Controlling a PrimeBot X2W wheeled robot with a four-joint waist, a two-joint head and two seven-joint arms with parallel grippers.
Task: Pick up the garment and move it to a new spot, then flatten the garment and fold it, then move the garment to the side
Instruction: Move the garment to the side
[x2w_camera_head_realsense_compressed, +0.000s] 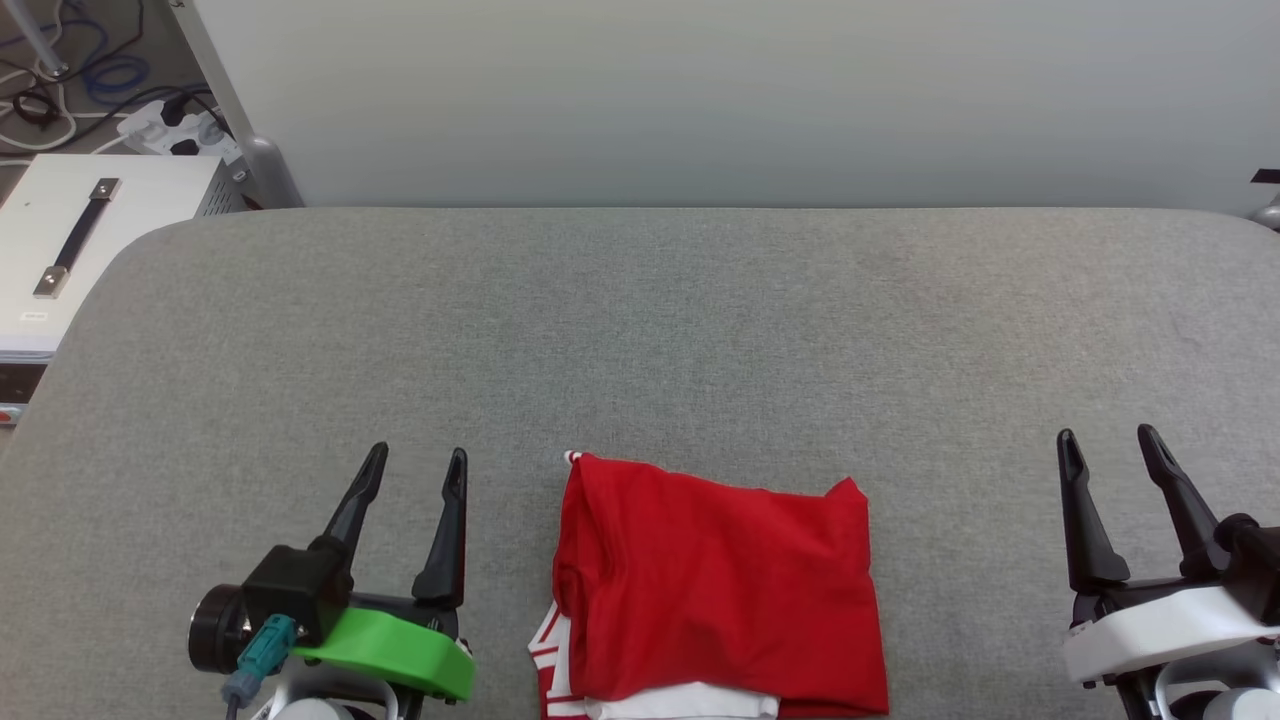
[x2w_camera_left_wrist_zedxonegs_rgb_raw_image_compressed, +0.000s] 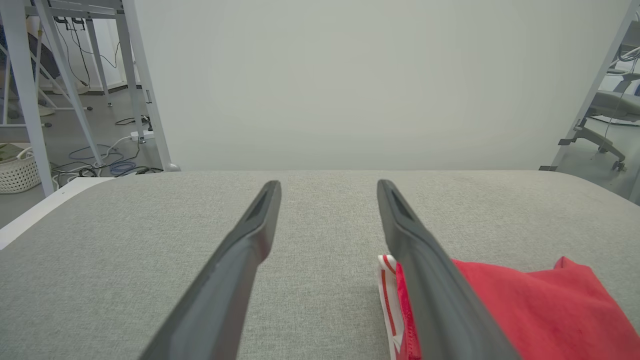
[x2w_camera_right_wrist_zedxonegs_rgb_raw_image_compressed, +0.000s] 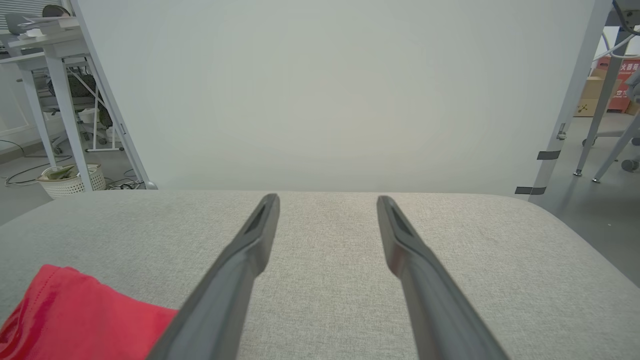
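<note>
The left claw (x2w_camera_head_realsense_compressed: 418, 455) hangs well above the near-left part of the grey tabletop (x2w_camera_head_realsense_compressed: 640, 320), its two dark fingers spread wide with nothing between them. The right claw (x2w_camera_head_realsense_compressed: 1106, 435) sits at the near-right, spread just as wide and also empty. Both point away from the robot toward the pale panel (x2w_camera_head_realsense_compressed: 700, 100) behind the tabletop. In the left wrist view the left claw (x2w_camera_left_wrist_zedxonegs_rgb_raw_image_compressed: 328, 185) frames bare grey cloth, and the right wrist view shows the same between the fingers of the right claw (x2w_camera_right_wrist_zedxonegs_rgb_raw_image_compressed: 327, 198).

Between the two claws, apart from both and nearer the left one, the garment (x2w_camera_head_realsense_compressed: 720, 580) lies flat at the near edge of the tabletop. It is folded into a compact, roughly rectangular packet with a plain red face up, lightly creased. A white layer peeks out along its near edge, and red-white striped trim shows at its near-left corner and as a small tip at its far-left corner.

Its sides run about square to the tabletop's edges, the far edge sloping slightly toward the robot's right. The visible part is wider across than deep, but the bottom of the head view cuts its near edge, so the long axis cannot be settled. From the left wrist the garment (x2w_camera_left_wrist_zedxonegs_rgb_raw_image_compressed: 525, 310) lies to the right of the fingers; from the right wrist the garment (x2w_camera_right_wrist_zedxonegs_rgb_raw_image_compressed: 75, 310) lies low at the left.

Beyond the tabletop's far-left corner stands a white box (x2w_camera_head_realsense_compressed: 90, 250) with a dark handle
</note>
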